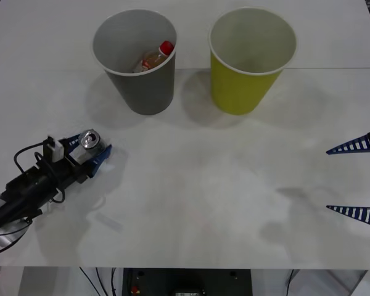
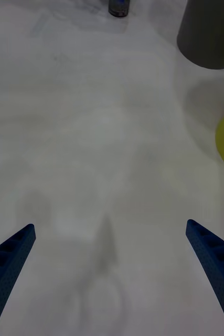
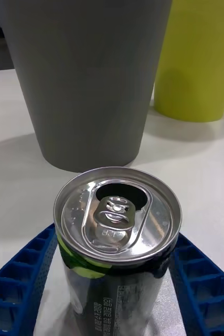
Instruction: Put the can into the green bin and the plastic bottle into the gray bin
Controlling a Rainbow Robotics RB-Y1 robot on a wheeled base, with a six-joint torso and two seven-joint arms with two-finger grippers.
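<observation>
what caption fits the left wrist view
Left gripper closing around the upright can, gray bin and green bin behind.

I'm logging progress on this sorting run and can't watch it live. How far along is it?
About halfway. Done: the plastic bottle already lies inside the gray bin. In hand: the left gripper has its blue fingers on both sides of the upright can, which stands on the table near the gray bin. Left: carrying the can to the green bin. The right gripper waits open at the table's right side.
</observation>
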